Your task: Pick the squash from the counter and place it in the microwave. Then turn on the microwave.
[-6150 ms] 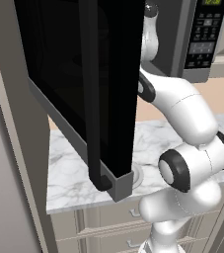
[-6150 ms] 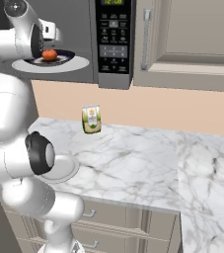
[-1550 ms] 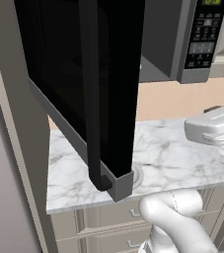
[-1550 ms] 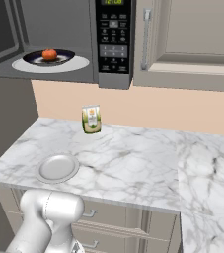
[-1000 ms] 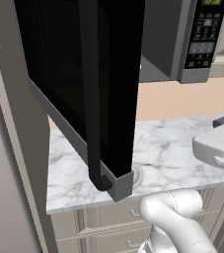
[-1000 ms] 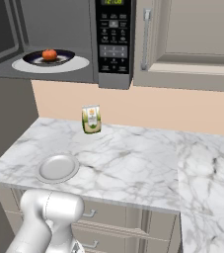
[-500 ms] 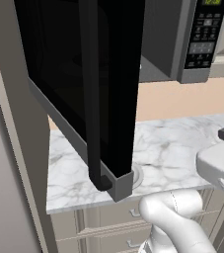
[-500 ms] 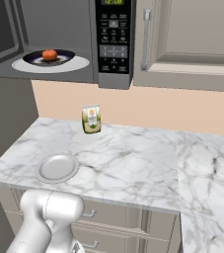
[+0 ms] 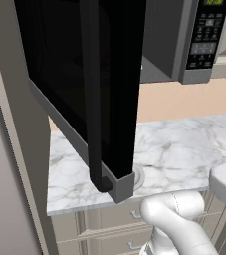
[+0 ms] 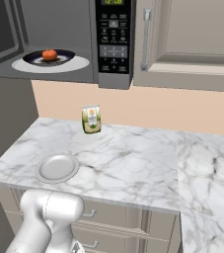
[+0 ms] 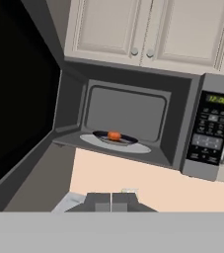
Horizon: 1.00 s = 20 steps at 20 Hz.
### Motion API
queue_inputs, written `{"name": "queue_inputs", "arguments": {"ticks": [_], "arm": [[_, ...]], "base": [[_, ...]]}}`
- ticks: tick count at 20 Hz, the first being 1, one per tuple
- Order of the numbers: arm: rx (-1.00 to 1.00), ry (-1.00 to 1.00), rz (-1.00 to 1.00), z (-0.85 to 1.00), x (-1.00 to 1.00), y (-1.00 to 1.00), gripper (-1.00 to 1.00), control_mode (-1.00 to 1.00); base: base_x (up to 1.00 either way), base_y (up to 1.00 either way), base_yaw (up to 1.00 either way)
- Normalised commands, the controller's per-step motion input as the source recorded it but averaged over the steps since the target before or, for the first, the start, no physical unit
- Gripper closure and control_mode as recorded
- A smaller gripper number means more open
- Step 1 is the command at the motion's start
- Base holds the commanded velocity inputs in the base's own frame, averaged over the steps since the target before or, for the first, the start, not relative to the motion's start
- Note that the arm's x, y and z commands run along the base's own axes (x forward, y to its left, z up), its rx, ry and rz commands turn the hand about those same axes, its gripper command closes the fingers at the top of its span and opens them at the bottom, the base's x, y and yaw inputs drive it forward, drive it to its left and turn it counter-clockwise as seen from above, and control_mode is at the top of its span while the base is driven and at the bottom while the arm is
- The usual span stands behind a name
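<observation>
Left base view: the arm has swung off toward the right edge, so placing looks done; the open microwave [image 9: 134, 74] door hides its inside
Right base view: squash [image 10: 49, 54] rests on the dish inside, counter [image 10: 133, 163] below
Hand view: gripper [image 11: 111, 201] has backed away, shut and empty; door not yet closed

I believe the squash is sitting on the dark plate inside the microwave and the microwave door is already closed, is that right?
Not quite: the squash is on the dark plate inside the microwave, but the door stands wide open, as the hand view shows.
</observation>
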Motion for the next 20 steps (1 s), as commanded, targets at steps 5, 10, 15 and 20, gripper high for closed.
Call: {"name": "queue_inputs", "arguments": {"ticks": [5,10,15,20], "arm": [[0.0,-0.06,0.0,0.04,-0.25,0.03,1.0,-1.0],[0.0,-0.06,0.0,0.04,-0.27,0.03,1.0,-1.0],[0.0,-0.05,0.0,0.02,-0.22,0.05,1.0,-1.0],[0.0,-0.04,0.0,0.0,-0.17,0.09,1.0,-1.0]], "base": [[0.0,0.0,0.0],[0.0,0.0,0.0],[0.0,0.0,0.0],[0.0,0.0,0.0]]}}
